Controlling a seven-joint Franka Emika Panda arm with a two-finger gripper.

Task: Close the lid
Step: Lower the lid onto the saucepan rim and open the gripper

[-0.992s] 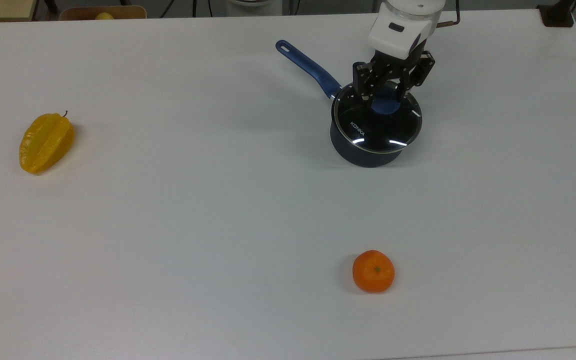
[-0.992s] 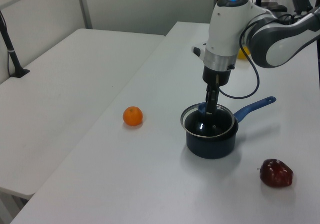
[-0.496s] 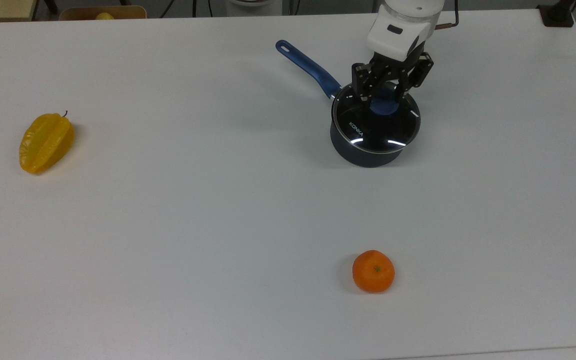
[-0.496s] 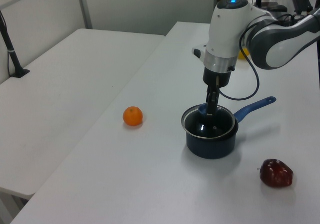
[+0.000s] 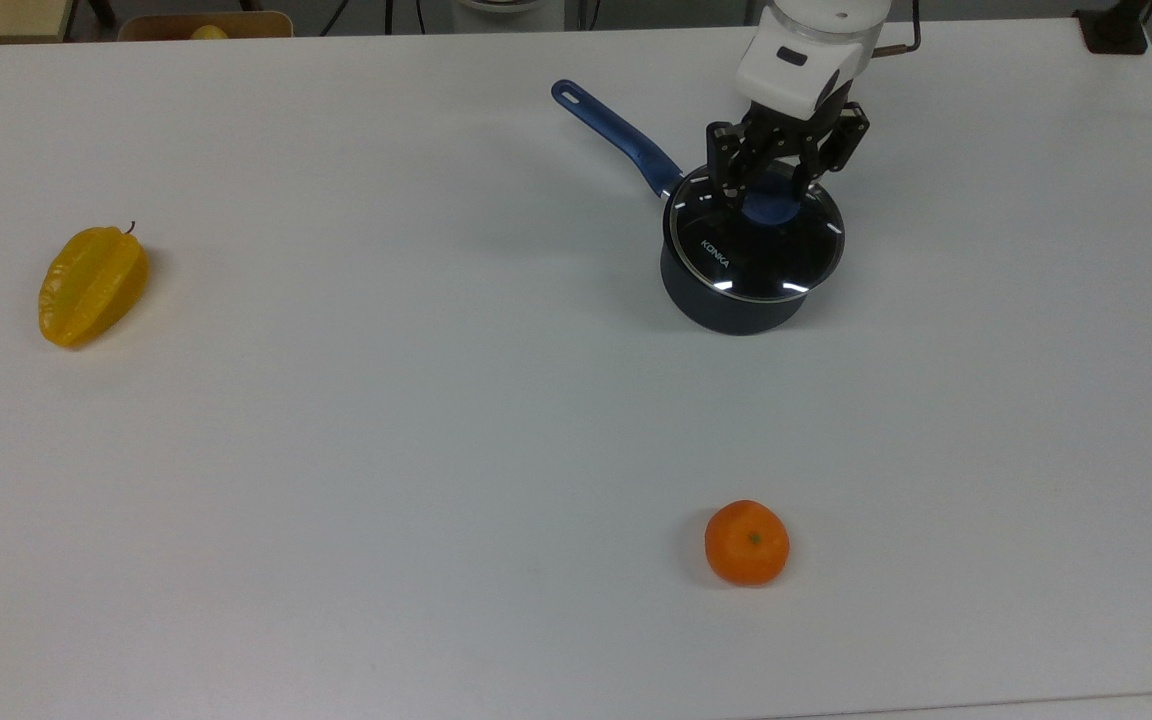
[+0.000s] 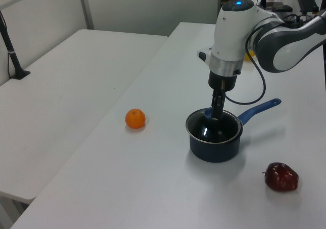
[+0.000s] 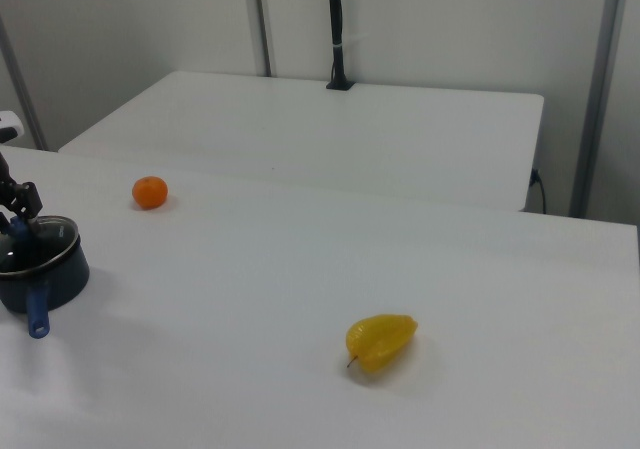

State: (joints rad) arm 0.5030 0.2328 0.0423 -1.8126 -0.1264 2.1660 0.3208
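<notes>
— Three fruits on the white table [image 5: 386, 430], is that right?

— Yes. A yellow star fruit [image 5: 91, 284] lies far off at the top view's left, a round orange tangerine [image 5: 747, 541] sits toward the top view's lower edge, and a dark red apple [image 6: 280, 176] rests near the left view's lower right, close to the pot but not touching it.

— And the pot?

— A dark blue saucepan [image 5: 731, 300] with a long blue handle [image 5: 616, 131] running toward the top view's upper left. In the right view the saucepan sits at the right view's left edge.

— Where is the round clear glass lid with the metal rim [image 5: 756, 250]?

— Lying on top of the saucepan, covering its mouth; the rim sits a little off the pot's edge, toward the top view's right. The white "KONKA" lettering [image 5: 715, 252] reads along the lid's left portion in the top view.

— What about the black two-finger gripper [image 5: 772, 188]?

— It hangs straight down from the white arm [image 6: 237, 27], right at the lid's blue knob [image 5: 772, 207]. The fingers [image 5: 733, 178] are spread, one on each side of the knob; whether they touch it I cannot tell.
</notes>
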